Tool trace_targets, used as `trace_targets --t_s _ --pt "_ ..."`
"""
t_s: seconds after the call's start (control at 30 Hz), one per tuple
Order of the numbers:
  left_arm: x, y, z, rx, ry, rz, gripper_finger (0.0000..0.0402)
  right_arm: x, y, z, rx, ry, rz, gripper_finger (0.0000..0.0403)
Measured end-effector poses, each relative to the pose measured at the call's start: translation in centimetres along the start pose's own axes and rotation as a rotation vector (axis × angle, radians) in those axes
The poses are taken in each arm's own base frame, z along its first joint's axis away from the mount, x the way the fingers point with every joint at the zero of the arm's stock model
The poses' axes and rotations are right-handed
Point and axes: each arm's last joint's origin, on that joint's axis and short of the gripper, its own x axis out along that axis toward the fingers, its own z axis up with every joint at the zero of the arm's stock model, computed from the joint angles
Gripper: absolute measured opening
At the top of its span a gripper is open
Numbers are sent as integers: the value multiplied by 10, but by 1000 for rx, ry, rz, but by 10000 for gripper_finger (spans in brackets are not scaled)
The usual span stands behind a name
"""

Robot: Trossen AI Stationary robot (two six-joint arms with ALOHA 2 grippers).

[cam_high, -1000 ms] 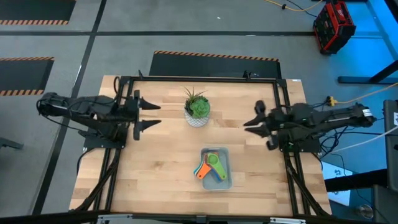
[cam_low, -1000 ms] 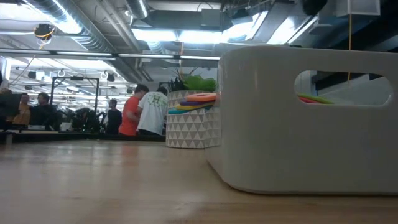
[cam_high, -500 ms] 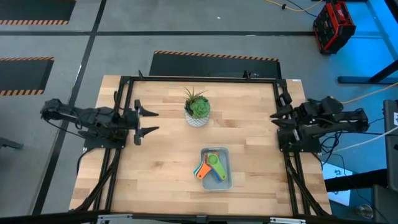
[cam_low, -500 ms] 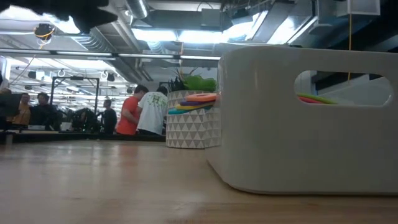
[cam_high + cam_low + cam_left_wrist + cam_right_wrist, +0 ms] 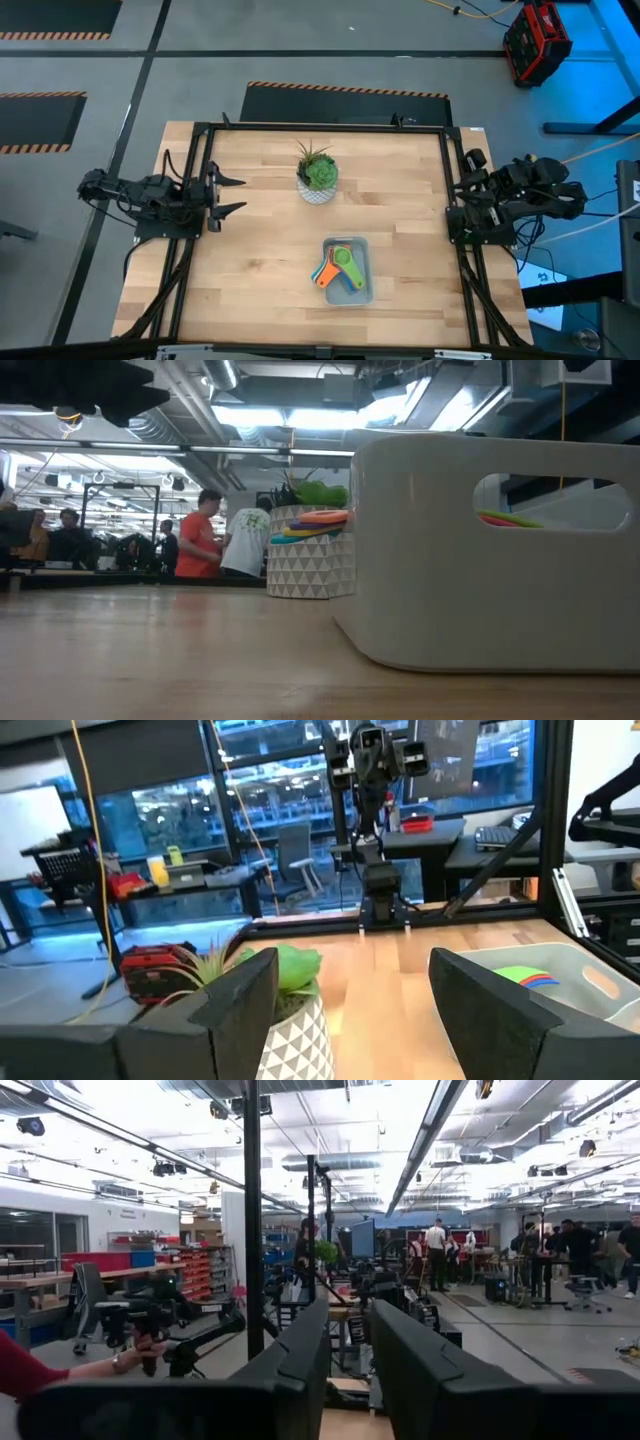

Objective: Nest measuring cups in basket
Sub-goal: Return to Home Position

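Grey-blue basket (image 5: 347, 240); white pot (image 5: 305, 565) w/ triangles.

- The tabletop (image 5: 250, 260) is pale wood joined from narrow strips. Seen level, it is smooth with a soft sheen.
- The basket (image 5: 450, 560) looks like moulded plastic, smooth all over, with a satin, nearly matt skin.
- The measuring cups (image 5: 338, 268) are smooth plastic in bright colours.
- The pot (image 5: 305, 565) is white with a grey triangle pattern and a matt surface. Whether it is ceramic or plastic cannot be told.
- The frame (image 5: 320, 126) along the tabletop's edges is black metal bar, matt.
- The left pincer (image 5: 355, 965) has dark, matt fingers (image 5: 240, 1005) with flat, smooth faces that look like hard plastic.
- The right pincer (image 5: 348, 1308) has the same dark finish, with a faint gloss along the finger edges.
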Motion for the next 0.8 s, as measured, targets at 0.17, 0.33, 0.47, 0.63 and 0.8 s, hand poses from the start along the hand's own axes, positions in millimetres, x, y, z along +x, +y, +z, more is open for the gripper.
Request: trace_targets --t_s 0.17,0.33,0.47,0.63,0.8 --pt "-5 0 -12 0 -22 4 254 -12 1 -1 18 7 1 83" --pt "-5 -2 -25 5 -6 7 254 -15 1 -5 -15 42 5 83" --pt "-4 -3 -32 3 10 7 254 -15 0 -13 -30 119 4 83" --pt "-3 -5 -40 -23 30 5 254 -13 -2 -23 -89 157 -51 83" --pt "-3 -5 -42 -33 33 7 254 -3 -6 -52 -140 171 -129 83"
